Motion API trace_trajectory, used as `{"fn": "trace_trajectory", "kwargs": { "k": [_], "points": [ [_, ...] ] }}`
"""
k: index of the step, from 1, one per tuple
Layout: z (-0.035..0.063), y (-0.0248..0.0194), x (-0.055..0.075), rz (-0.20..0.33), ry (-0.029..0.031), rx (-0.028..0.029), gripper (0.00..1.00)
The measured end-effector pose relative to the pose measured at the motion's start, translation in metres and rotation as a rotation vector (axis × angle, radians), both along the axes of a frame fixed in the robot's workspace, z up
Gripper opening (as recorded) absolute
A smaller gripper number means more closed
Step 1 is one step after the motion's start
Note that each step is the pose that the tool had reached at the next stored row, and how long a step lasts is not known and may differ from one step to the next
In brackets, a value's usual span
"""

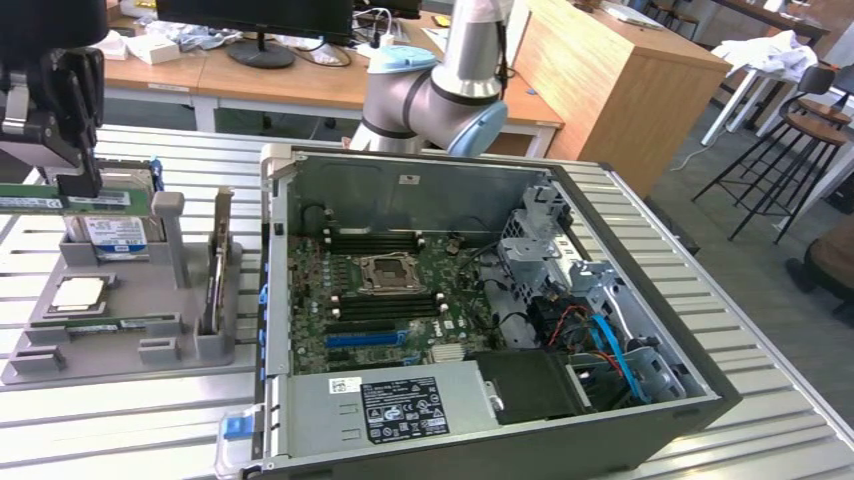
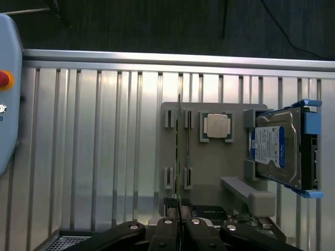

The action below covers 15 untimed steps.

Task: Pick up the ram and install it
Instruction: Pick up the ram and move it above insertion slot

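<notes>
Fingers [image 2: 194,236] are pinched almost together on the thin ram [image 1: 40,201], so the gripper [image 2: 180,226] has the stick clamped with barely a gap. In the exterior view the ram hangs level in the upper left of the frame. It is above the hard drive [image 1: 115,236] at the back of the grey tray [image 1: 94,352], and well apart from the open computer case [image 1: 694,400] in the middle of the frame. A twin stick [image 1: 107,325] lies in the tray's lower part, near the processor [image 1: 78,292].

The step in hand looks like the carry from tray to case. To do it well, I judge the grip should sit near the stick's middle (a thin board held off-centre is likely to tilt). The stick should also ride level and high enough to clear the tray's upright post [image 1: 168,215] and the case's near wall [image 1: 276,260]. The black memory slots [image 1: 387,312] beside the socket [image 1: 384,272] are narrow, so any twist in the grip now would count against the fit.
</notes>
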<state>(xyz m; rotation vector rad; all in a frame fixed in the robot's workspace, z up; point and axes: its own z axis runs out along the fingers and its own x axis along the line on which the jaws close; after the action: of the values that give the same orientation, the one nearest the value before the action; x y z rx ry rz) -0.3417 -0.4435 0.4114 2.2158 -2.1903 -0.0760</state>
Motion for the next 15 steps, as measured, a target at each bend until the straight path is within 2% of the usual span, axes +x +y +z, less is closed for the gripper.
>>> {"fn": "trace_trajectory", "kwargs": {
  "k": [9,15],
  "points": [
    [0.0043,0.0,0.012,0.0,0.0093,0.0,0.12],
    [0.0043,0.0,0.013,0.0,0.0099,0.0,0.12]
  ]
}}
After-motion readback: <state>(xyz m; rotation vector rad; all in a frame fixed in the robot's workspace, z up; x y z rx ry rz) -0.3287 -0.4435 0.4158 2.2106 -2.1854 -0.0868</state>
